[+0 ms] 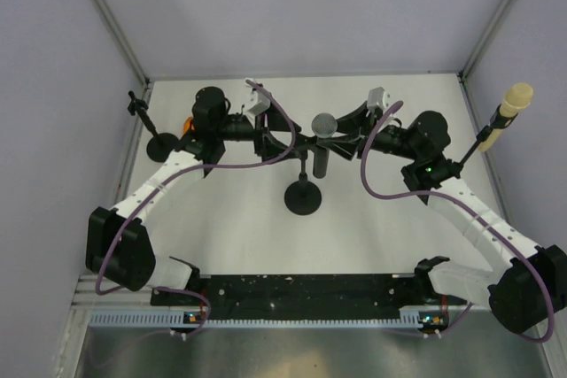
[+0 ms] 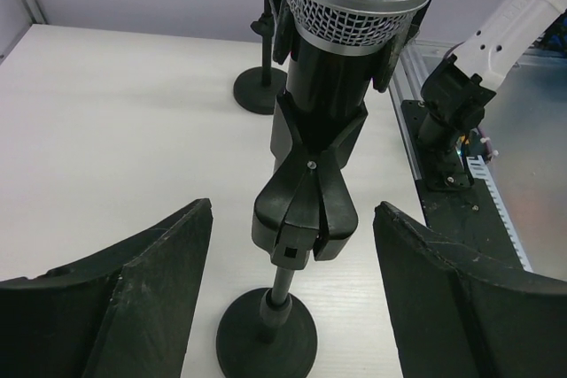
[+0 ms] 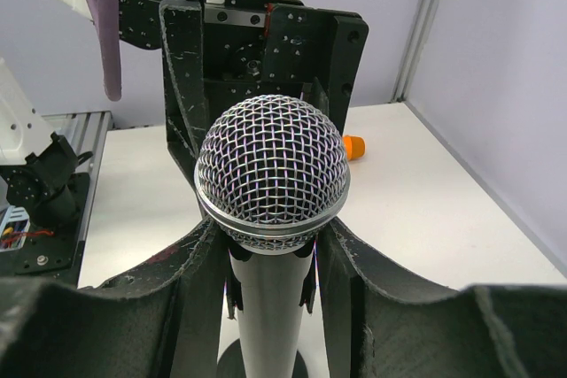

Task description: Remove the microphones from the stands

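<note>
Left end effector (image 2: 292, 210) straddles stand (image 2: 266, 341), gaps both sides

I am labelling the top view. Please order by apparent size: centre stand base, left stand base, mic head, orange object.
1. The centre base and the left base: they look alike, so unranked.
2. The mic head, though it sits nearer the camera.
3. The orange object, partly hidden behind the left arm.

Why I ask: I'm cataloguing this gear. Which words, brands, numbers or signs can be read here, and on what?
None: no word, brand, number or sign is readable in any view.
The microphone shows bare mesh and a plain body.
The stand is plain black.
</note>
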